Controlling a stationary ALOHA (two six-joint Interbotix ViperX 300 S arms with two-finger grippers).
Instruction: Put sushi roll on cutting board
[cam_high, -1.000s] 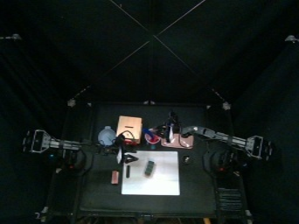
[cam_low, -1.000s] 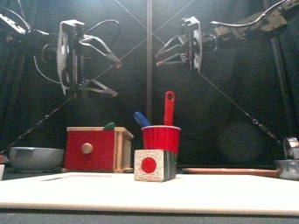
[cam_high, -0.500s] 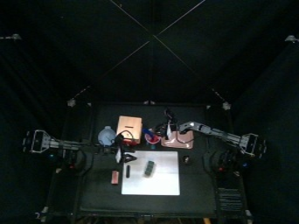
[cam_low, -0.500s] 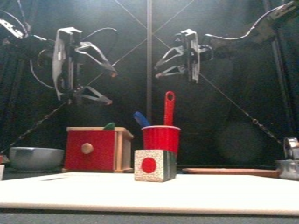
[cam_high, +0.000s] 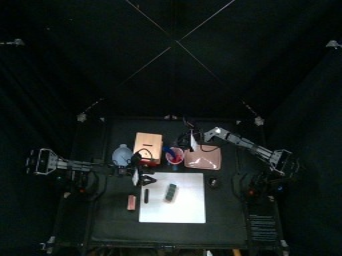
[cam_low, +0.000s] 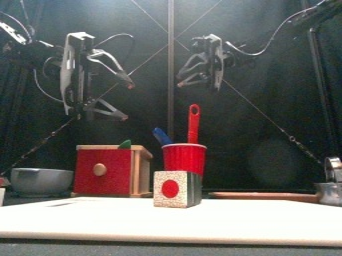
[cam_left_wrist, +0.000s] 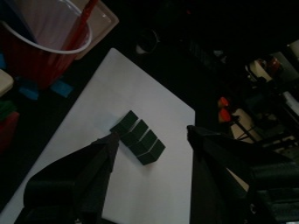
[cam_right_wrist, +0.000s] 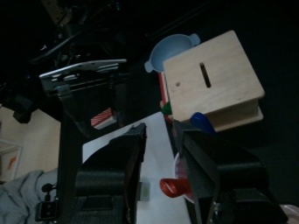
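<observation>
- The cutting board (cam_low: 171, 220) lies nearest, along the front edge of the desk (cam_high: 100, 215), flat, white and the largest thing there.
- The sushi roll (cam_left_wrist: 140, 138) lies on the cutting board. It is a short dark piece scored into segments, on the half of the board nearer the left arm and well inside its edges.
- In the top view a small reddish-brown piece (cam_high: 130, 201) lies on the desk just off the board's left edge.
- The sushi roll's end shows as a speckled face with a red dot (cam_low: 175, 188) in the front view.
- Behind the roll stands a red cup (cam_low: 185, 157) with a red spatula (cam_low: 193, 118) and a blue utensil (cam_low: 160, 135) sticking out of it.
- To the cup's left is a wooden box with a red face (cam_low: 112, 168), and further left a grey bowl (cam_low: 40, 180).
- The left gripper (cam_low: 91, 100) hangs in the air above the left side of the desk. Its jaws are spread wide and hold nothing, and in its wrist view they frame the sushi roll without touching it.
- The right gripper (cam_low: 203, 75) hangs in the air near the middle, behind the cup. Its jaws are parted and empty.
- Toward the back of the desk in the top view lie a tan block (cam_high: 148, 145) and a pinkish-brown tray (cam_high: 207, 160).
</observation>
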